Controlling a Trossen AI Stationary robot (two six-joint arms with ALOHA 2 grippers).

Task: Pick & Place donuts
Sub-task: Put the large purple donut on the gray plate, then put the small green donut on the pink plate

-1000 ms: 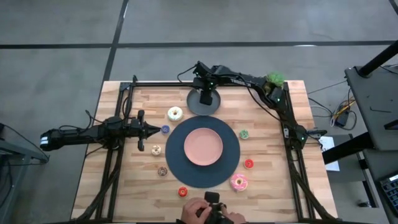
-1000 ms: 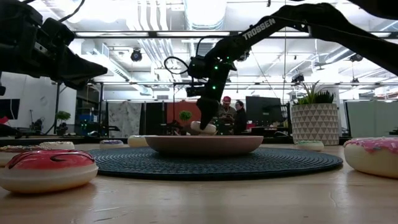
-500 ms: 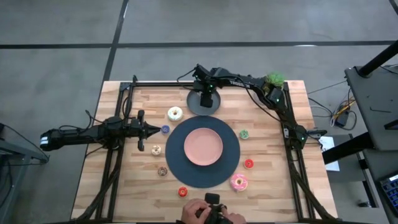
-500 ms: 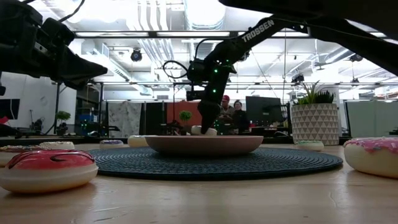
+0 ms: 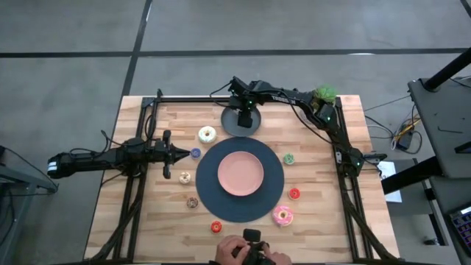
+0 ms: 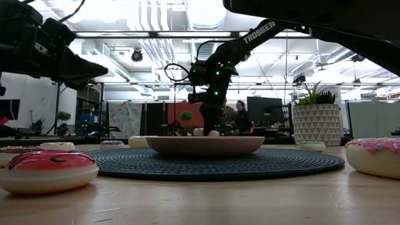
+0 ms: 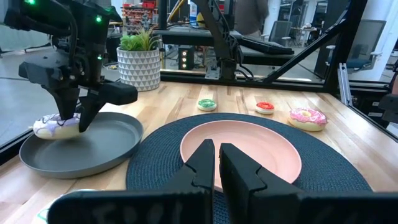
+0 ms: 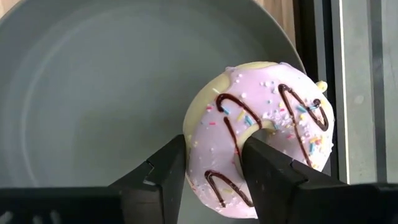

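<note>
Item 1. The right gripper (image 8: 214, 171) is positioned over the small grey plate (image 5: 234, 124) at the far edge of the table (image 5: 316, 177). Its fingers (image 8: 155, 177) are set astride one side of a pink-iced donut with chocolate drizzle and sprinkles (image 8: 261, 134), 1 finger through the hole and 1 against the outer rim; whether the donut is squeezed or merely straddled cannot be told. The donut is seen lying at the plate's edge in the left wrist view (image 7: 57, 124).

Item 2. The left gripper (image 7: 216, 163) is held above the table's left side, pointed toward the centre, its fingers pressed together and nothing between them.

Item 3. A round pink plate (image 5: 240, 173) is placed in the middle of a dark woven mat (image 5: 274, 193).

Item 4. Loose donuts are spread around the mat (all lying flat on the wood): a cream one (image 5: 207, 135), a small blue one (image 5: 195, 153), a tan one (image 5: 185, 177), a brown one (image 5: 192, 202), a red one (image 5: 216, 227), a large pink sprinkled one (image 5: 282, 216), a second red one (image 5: 294, 193) and a green one (image 5: 289, 158).

Item 5. A potted plant (image 5: 324, 94) is stood at the table's far right corner.

Item 6. A person's hands (image 5: 243, 250) are seen at the near edge, on a dark object.
</note>
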